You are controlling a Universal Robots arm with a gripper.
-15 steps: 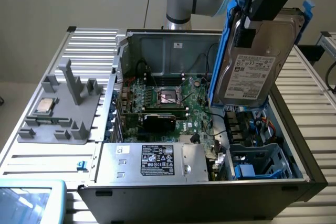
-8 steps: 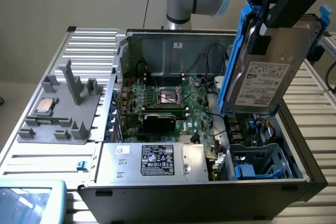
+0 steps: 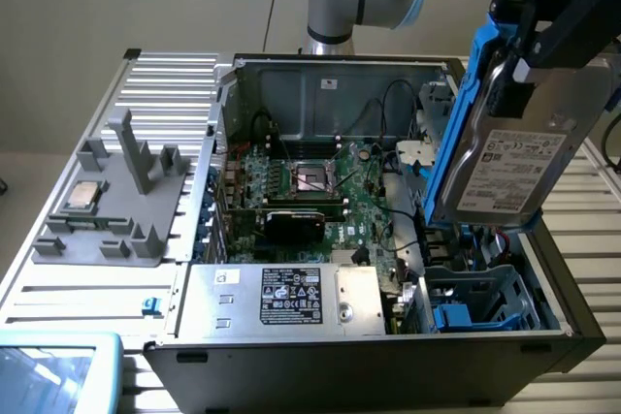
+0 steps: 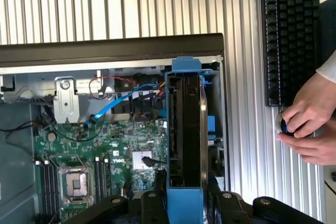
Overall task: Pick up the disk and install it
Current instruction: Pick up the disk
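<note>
Claw (image 4: 185, 205) clenched on the disk (image 3: 514, 157), held upright above the open PC case (image 3: 291, 356), at the exterior view's right end. Exterior view shows the disk's white label. Wrist view sees it edge-on, plus a person's hand (image 4: 310, 109) by a keyboard (image 4: 291, 35) on the bench (image 4: 105, 3).

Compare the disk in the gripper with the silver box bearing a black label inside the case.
Pose: the disk hangs on edge over the open case, clamped by the gripper; the silver box lies flat inside the case.
Label: the disk's is white, the silver box's is black.
Trim: the disk wears blue rails, the silver box has none.
Both are grey metal, rectangular and labelled.
</note>
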